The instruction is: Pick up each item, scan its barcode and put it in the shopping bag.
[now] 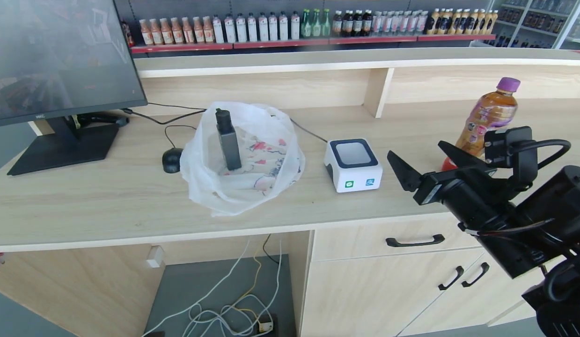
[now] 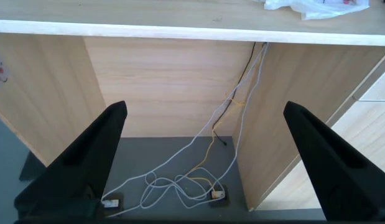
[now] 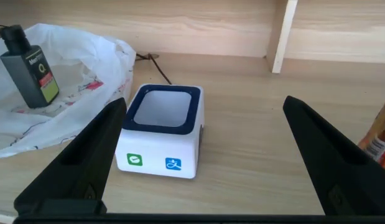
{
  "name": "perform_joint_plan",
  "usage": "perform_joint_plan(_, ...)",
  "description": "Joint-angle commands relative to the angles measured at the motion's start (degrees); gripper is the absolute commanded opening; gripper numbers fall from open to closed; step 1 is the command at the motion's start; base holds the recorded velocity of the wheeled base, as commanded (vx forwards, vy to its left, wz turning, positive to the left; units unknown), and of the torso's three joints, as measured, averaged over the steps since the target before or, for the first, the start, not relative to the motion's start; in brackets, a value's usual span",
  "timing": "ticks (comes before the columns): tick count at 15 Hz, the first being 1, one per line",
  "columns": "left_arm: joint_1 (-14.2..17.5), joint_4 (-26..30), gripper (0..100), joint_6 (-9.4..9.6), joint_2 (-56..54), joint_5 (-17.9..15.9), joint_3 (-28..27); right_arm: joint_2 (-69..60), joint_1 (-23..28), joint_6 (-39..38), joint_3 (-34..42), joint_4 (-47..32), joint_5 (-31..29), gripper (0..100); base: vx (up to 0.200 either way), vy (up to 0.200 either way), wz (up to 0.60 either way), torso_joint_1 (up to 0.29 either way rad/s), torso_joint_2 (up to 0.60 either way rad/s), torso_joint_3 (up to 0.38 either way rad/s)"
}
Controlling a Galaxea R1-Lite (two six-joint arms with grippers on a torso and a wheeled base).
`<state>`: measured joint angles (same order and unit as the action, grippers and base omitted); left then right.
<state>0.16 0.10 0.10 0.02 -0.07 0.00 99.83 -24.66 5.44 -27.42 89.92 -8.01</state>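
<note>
A white plastic shopping bag (image 1: pixel 266 173) (image 3: pixel 114 56) lies open on the wooden counter (image 1: pixel 84 196), with a dark grey bottle (image 1: pixel 228 140) (image 3: pixel 29 71) standing inside it. To its right sits the white barcode scanner (image 1: pixel 353 164) (image 3: pixel 161 134) with a dark-rimmed window. An orange drink bottle with a purple cap (image 1: pixel 488 117) (image 3: pixel 379 140) stands at the right. My right gripper (image 1: pixel 420 161) (image 3: pixel 204 102) is open and empty, hovering right of the scanner and in front of the drink bottle. My left gripper (image 2: pixel 204 107) is open and empty, low in front of the counter's underside.
A monitor (image 1: pixel 60 56) on its stand and a black mouse (image 1: pixel 172 160) occupy the counter's left. A raised shelf with a wooden divider (image 1: pixel 378 91) runs behind. Drawers with black handles (image 1: pixel 415 242) lie below right; loose cables (image 2: pixel 186 180) lie on the floor under the counter.
</note>
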Motion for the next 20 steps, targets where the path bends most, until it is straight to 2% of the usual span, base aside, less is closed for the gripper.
perform_joint_plan(1,0.02,-0.01,100,-0.01,-0.02,-0.01,0.0,0.81,-0.04,0.01,-0.01,0.08,0.01,100,0.0,-0.2,0.0,0.002,-0.01,0.002)
perform_joint_plan(12,0.02,-0.01,100,-0.01,-0.02,0.07,0.0,0.81,-0.04,0.01,0.43,0.08,0.01,100,0.0,-0.2,0.0,0.001,0.0,0.002)
perform_joint_plan(20,0.02,-0.01,100,0.17,-0.02,-0.01,0.0,1.95,-0.04,0.1,0.43,0.08,0.01,100,0.0,0.0,0.0,0.0,0.0,0.0)
